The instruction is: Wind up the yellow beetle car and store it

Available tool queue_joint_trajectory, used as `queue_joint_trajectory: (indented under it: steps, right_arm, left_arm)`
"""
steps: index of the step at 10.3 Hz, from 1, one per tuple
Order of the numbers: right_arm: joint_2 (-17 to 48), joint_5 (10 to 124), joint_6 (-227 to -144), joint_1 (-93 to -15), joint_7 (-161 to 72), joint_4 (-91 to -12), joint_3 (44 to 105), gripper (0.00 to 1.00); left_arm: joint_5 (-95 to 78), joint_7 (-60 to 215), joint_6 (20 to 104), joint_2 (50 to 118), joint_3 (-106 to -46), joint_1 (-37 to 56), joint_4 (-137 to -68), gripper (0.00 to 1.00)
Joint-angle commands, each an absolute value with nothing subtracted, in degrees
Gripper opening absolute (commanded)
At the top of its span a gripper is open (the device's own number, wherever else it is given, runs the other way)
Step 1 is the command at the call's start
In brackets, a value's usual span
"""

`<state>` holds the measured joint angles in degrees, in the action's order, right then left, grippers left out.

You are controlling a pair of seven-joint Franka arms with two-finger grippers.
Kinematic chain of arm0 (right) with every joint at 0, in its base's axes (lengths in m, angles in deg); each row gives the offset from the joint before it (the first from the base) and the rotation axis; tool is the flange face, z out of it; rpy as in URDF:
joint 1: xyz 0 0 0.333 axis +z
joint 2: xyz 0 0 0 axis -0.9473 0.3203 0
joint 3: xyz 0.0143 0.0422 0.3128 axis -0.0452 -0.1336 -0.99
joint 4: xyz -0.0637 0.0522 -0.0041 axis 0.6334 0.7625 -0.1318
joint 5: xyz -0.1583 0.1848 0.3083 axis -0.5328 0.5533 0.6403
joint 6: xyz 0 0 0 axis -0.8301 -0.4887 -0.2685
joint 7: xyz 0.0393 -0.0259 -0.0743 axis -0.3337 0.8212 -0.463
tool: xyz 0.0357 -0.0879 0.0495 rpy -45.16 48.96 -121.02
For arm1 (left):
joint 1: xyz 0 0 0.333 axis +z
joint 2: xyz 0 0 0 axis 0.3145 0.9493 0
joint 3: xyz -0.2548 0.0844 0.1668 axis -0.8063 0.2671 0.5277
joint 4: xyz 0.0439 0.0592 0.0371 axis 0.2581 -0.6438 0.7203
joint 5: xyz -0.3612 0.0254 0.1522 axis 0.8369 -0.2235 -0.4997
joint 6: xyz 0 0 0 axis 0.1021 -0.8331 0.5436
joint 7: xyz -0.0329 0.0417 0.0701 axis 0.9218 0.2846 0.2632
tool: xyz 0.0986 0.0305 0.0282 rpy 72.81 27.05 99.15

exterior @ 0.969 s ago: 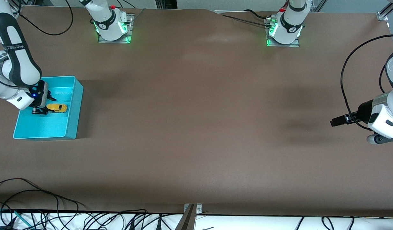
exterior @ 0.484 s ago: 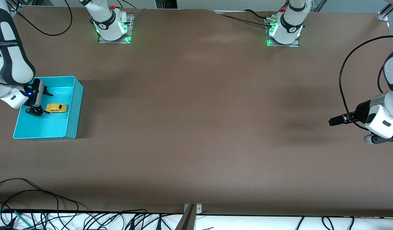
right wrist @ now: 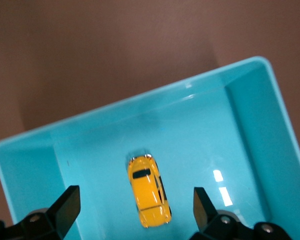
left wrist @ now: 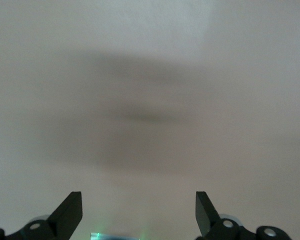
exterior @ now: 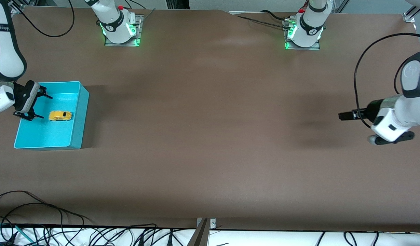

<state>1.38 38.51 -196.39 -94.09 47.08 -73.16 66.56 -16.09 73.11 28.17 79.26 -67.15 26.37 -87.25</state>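
Right gripper (exterior: 34, 104) just let go and lifted off toward the bin's edge, fingers wide and empty. Tiny yellow beetle car (exterior: 60, 115) sits in the turquoise plastic bin (exterior: 80, 112), so it's stored. Left gripper (exterior: 344, 115) waits over bare table, fingers wide.

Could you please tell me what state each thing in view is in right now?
Yellow car: lying loose in the bin, upright on its wheels, not held.
Turquoise bin: open-topped, holding only the car.
Right gripper: jaws open, over the bin's edge.
Left gripper: jaws open, empty, waiting over bare table.
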Motion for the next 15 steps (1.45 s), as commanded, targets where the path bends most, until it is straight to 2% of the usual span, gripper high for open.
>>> queue_joint_trajectory:
  steps: [1, 4, 6, 8, 12, 15]
  right_arm:
    - [-4.92, 38.96, -192.65, -88.84, 30.92, -73.72, 66.61, 1.0]
    - [-10.64, 38.6, -188.87, -81.54, 3.07, -73.37, 66.44, 1.0]
    - [-11.01, 37.99, -183.18, -80.55, -14.43, -67.95, 61.36, 1.0]
    - [-10.22, 34.05, -178.69, -79.94, -29.83, -62.23, 56.7, 1.0]
    - [-10.13, 31.67, -171.48, -79.67, -45.26, -56.08, 51.94, 1.0]
    - [-11.17, 31.4, -164.54, -79.58, -46.6, -54.39, 51.84, 1.0]
  left_arm:
    - [-18.61, 74.16, 22.82, 78.19, -67.14, 27.47, -87.3, 1.0]
    - [-18.27, 74.33, 22.36, 76.61, -67.4, 29.92, -87.3, 1.0]
    - [-18.71, 74.42, 22.63, 73.63, -67.31, 30.89, -83.54, 1.0]
    - [-21.5, 73.63, 25.42, 73.79, -67.92, 29.94, -82.73, 1.0]
    - [-22.58, 74.34, 31.06, 76.17, -68.98, 27.04, -82.73, 1.0]
    - [-22.4, 74.33, 33.43, 76.43, -68.98, 24.66, -82.55, 1.0]
